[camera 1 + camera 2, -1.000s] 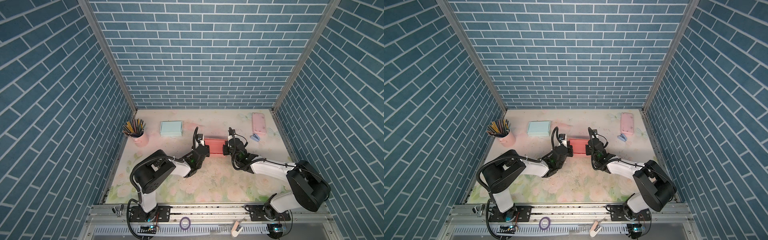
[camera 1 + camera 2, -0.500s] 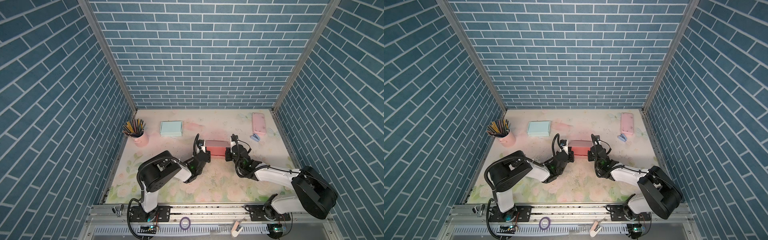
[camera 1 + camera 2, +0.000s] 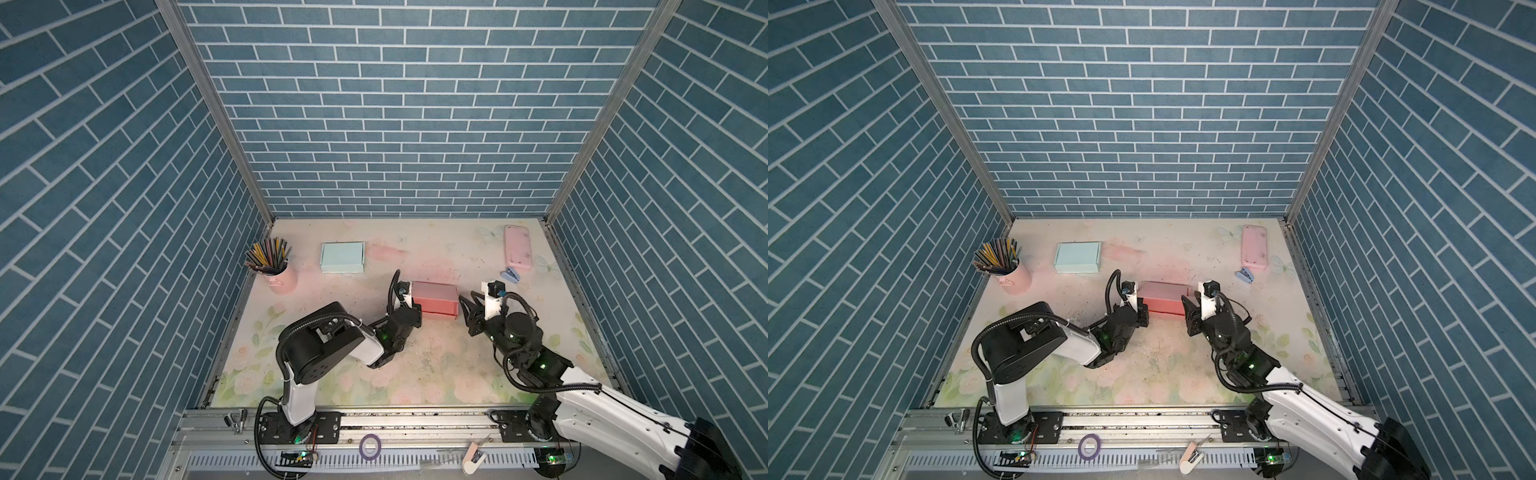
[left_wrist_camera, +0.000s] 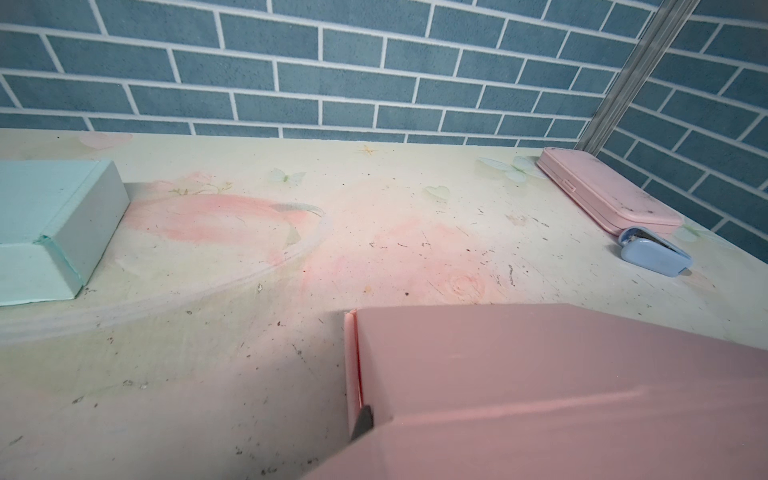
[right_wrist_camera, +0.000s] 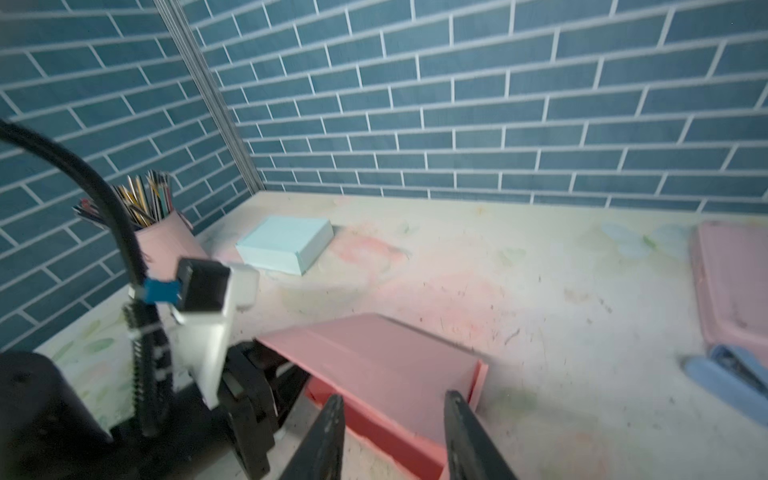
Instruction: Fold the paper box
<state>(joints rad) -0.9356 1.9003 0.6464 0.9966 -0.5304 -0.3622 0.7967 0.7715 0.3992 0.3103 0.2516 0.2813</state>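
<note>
The left tool (image 3: 417, 311) is closed on the left end of the pink paper box (image 3: 435, 297). In the left wrist view one dark fingertip (image 4: 362, 419) presses against the box's doubled side wall, and the other is hidden by the cardboard. The right tool (image 5: 395, 398) stands open, fingers apart, with the box's near corner showing between them. In both top views it sits just beside the box's right end; I cannot tell whether it touches. The box lies near the middle of the bench (image 3: 415, 374). Up and left of it are a light blue box (image 3: 342, 257) and a pink pencil cup (image 3: 280, 276). Up and right, a pink case (image 3: 517, 247) lies beside a blue stapler (image 3: 512, 275).
</note>
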